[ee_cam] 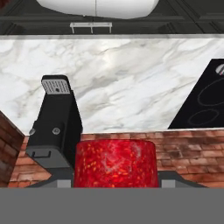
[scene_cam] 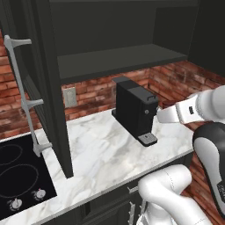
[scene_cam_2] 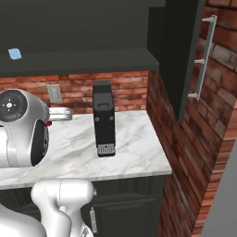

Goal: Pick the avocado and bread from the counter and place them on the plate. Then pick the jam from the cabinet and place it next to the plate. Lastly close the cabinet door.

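The jam (ee_cam: 114, 159), a dark red speckled jar, sits between the fingers of my gripper (ee_cam: 116, 179) at the bottom of the hand view, and the gripper is shut on it. Beyond the jar lies the white marble counter (ee_cam: 131, 74). From the left base view, my hand (scene_cam: 167, 115) hangs above the counter (scene_cam: 101, 149), just right of the coffee machine. The cabinet (scene_cam: 118, 59) stands open, with its cabinet door (scene_cam: 48, 88) swung out at the left and a long silver handle (scene_cam: 24, 101) on it. The plate, the avocado and the bread are out of view.
A black coffee machine (scene_cam: 134, 110) stands on the counter against the brick wall (scene_cam_2: 103, 118). A black cooktop (scene_cam: 19, 171) lies at the counter's left end. A second cabinet door (scene_cam_2: 180, 55) hangs open at the right. A small blue item (scene_cam_2: 15, 54) lies on the shelf.
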